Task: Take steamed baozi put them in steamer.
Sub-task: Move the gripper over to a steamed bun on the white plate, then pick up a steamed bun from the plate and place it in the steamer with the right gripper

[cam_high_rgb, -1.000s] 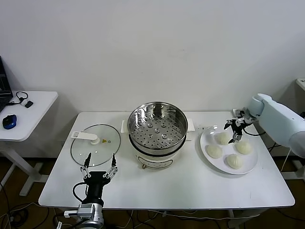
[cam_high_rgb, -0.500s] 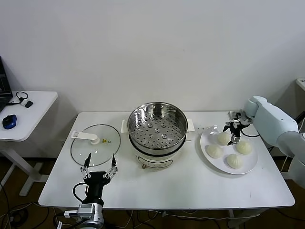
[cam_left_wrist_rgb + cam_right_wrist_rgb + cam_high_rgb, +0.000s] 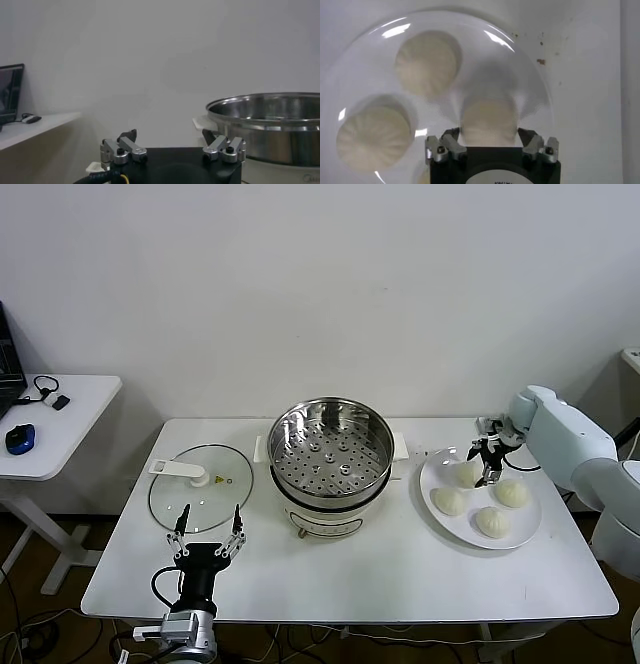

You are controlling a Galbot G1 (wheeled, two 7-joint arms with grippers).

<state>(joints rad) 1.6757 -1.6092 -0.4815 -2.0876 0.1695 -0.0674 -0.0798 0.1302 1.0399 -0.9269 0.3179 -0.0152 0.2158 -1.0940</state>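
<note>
We note the left gripper (image 3: 208, 527) parked at the near table edge, fingers spread apart and holding nothing; the glass lid (image 3: 201, 487) lies just beyond it. To its right stands the steamer (image 3: 331, 462), perforated tray bare. Further right, our right gripper (image 3: 484, 460) sits low over the white plate (image 3: 530, 528), jaws straddling the rearmost baozi (image 3: 487, 119) without a confirmed clamp. Three more baozi (image 3: 449, 501) rest on the plate, just beside the claw toward the near side.

Glass lid (image 3: 200, 487) flat on white table (image 3: 400, 569); mouse (image 3: 19, 438) on side desk (image 3: 70, 424)
</note>
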